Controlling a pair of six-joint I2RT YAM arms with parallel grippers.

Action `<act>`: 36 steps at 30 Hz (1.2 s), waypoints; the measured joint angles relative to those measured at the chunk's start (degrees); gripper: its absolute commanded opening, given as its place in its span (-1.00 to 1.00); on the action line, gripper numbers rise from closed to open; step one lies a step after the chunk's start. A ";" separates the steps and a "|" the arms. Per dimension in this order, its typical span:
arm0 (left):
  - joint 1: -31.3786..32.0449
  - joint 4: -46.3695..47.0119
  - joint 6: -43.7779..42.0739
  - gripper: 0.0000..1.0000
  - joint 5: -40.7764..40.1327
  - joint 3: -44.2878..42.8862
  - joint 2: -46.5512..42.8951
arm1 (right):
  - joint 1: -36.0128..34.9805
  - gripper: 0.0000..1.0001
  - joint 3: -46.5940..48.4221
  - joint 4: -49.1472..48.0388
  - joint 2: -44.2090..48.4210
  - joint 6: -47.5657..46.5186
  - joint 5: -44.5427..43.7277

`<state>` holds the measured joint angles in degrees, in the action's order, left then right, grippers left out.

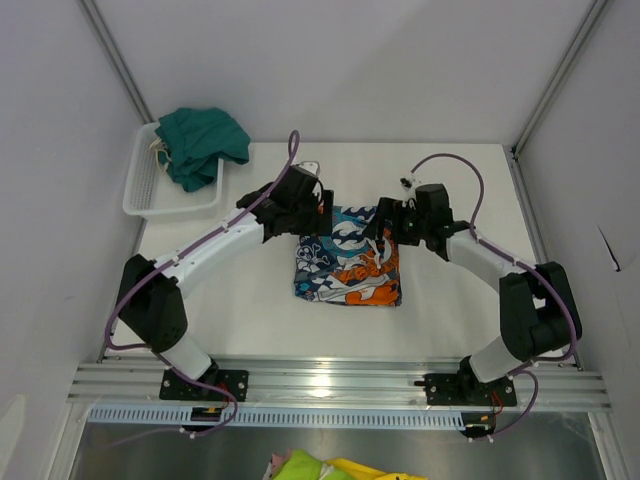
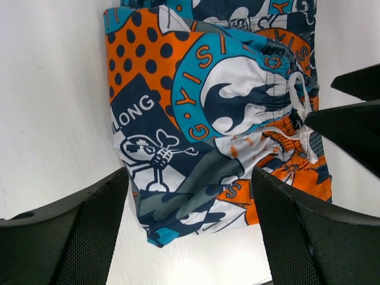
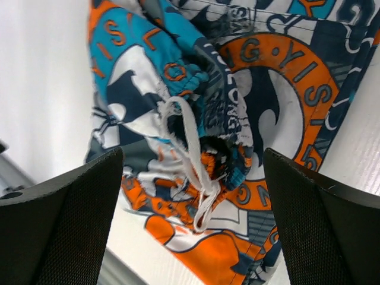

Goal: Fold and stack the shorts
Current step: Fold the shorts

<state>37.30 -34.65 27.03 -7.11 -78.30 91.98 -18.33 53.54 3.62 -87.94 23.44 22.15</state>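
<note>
The patchwork-print shorts (image 1: 350,265) lie folded in the middle of the white table; I see them below both wrist cameras (image 2: 208,107) (image 3: 249,101). Their white drawstring (image 3: 196,172) lies loose on the bunched waistband. My left gripper (image 1: 318,214) hovers over the folded pair's far left corner, open (image 2: 190,237), nothing between its fingers. My right gripper (image 1: 386,228) hovers over the far right corner, wide open (image 3: 193,225), the waistband below it. The plain dark teal-green shorts (image 1: 203,145) lie crumpled in the basket at the back left.
The white mesh basket (image 1: 150,195) stands at the table's back left corner. Grey walls close in left, right and behind. The aluminium rail (image 1: 340,385) with both arm bases runs along the near edge. Yellow-green cloth (image 1: 320,467) shows below it.
</note>
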 measured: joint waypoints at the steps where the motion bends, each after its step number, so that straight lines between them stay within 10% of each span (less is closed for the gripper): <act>1: -0.04 0.37 0.00 0.67 0.00 0.00 0.20 | -0.87 0.99 0.59 0.39 -0.70 -0.39 -1.81; 22: -1.20 6.49 -0.07 -0.05 -0.83 0.26 13.86 | -8.20 0.99 5.66 2.38 -10.10 -1.42 -16.13; 36: -1.20 8.72 0.00 -0.30 0.48 -1.22 19.87 | -11.32 -0.02 10.88 6.95 -14.40 2.84 -26.32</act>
<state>36.10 -25.93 27.03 -6.63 -79.53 111.85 -29.65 64.42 10.57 -102.35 26.28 -4.16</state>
